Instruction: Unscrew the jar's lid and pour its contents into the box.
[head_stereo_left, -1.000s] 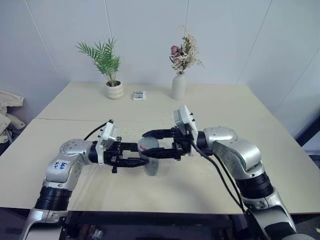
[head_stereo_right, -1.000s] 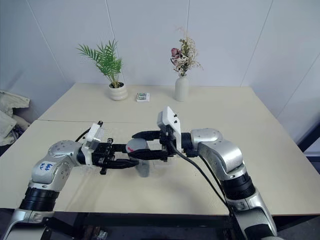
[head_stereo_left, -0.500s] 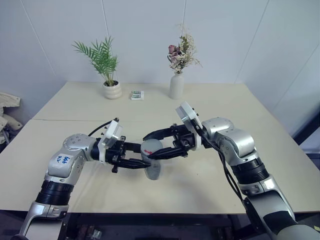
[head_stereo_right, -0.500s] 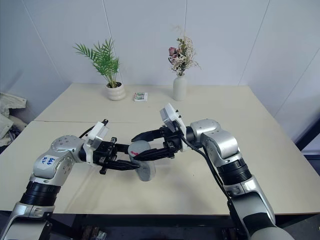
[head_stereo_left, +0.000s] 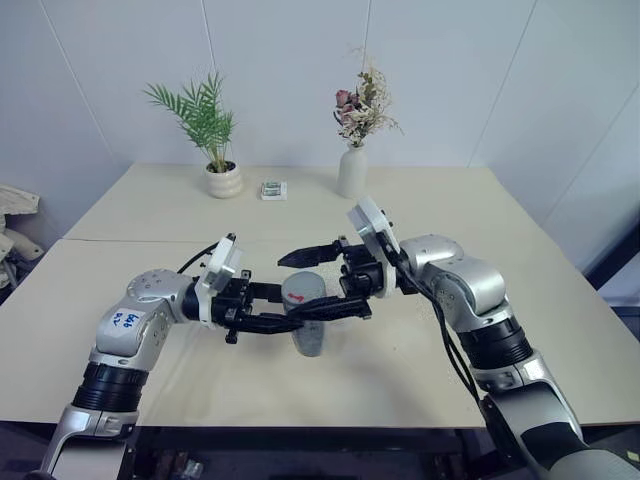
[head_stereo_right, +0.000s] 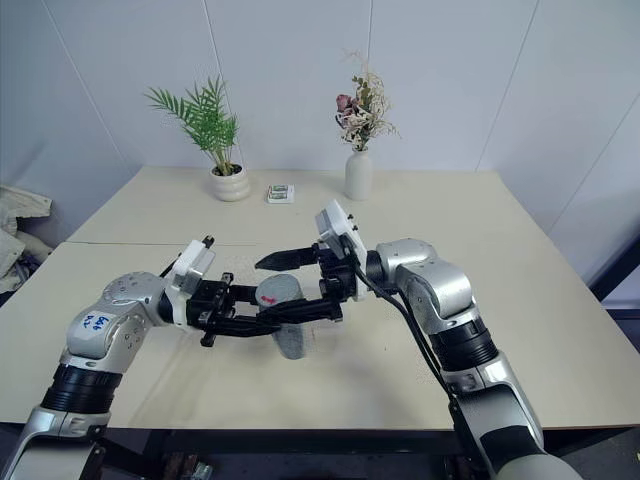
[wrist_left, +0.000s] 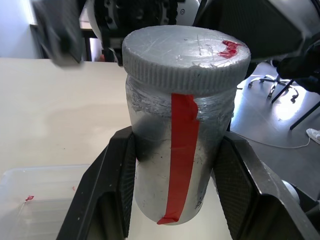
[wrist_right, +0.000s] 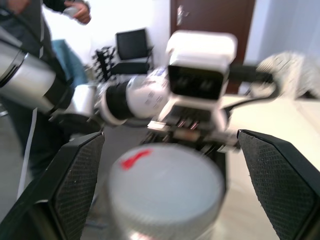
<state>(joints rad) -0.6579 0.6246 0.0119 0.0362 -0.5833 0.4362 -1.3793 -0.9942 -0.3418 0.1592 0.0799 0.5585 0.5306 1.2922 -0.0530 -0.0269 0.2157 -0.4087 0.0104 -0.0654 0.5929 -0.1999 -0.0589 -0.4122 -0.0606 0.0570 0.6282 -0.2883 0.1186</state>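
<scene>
step: we judge we're mid-unscrew, between twists; lid still sits on the jar
jar: held above the table, beside the clear box
left gripper: clamped on the jar body
right gripper: fingers spread wide either side of the lid, holding nothing
next: we'd close the right fingers on the lid rim and twist again

Pale beige table, seam line running across left part. At far edge: white pot with green palm plant, small patterned packet just beside it, white vase with dried flowers further right. Clear plastic box on near tabletop, seen in left wrist view.
</scene>
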